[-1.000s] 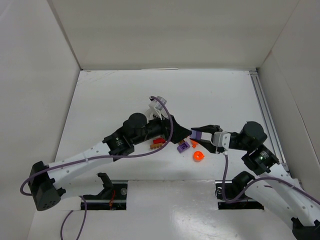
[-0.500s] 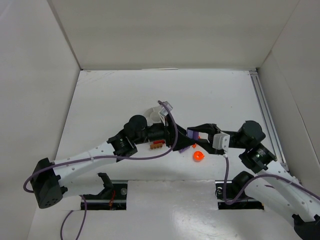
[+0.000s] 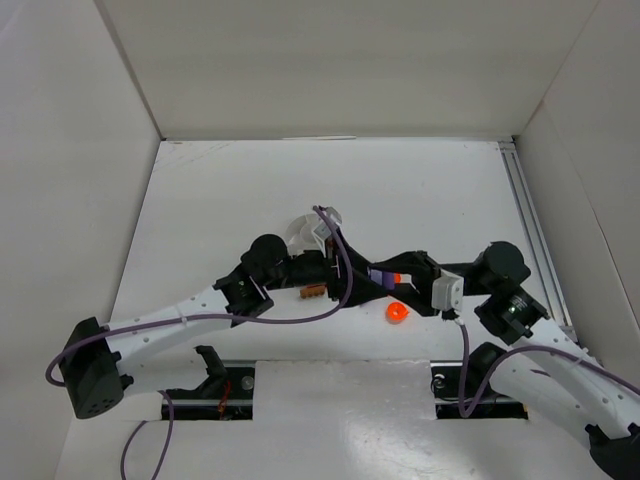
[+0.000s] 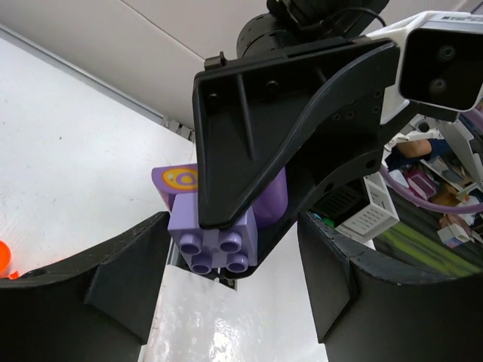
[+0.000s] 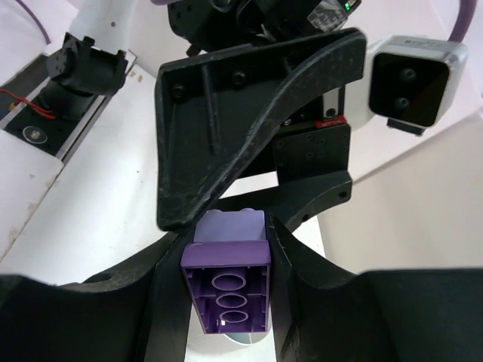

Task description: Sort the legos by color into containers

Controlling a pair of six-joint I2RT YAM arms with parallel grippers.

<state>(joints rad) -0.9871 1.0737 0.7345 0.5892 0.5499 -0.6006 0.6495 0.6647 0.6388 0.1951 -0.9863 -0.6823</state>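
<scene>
Purple brick [image 5: 226, 290] is pinched tight in my right gripper [image 5: 226, 260], held up to my left gripper [image 4: 230, 256], which is closing around it. Looks like a handoff, since the dish [image 3: 298, 226] sits on the left arm's side.

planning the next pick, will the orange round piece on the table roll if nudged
Probably: the orange piece looks rounded, so a sideways nudge may roll it. It sits close to other pieces on the flat table, so those could stop it. Tiny next to the right gripper, so likely light.

Left end effector [image 3: 366, 287] close around right [image 5: 226, 260]
</scene>
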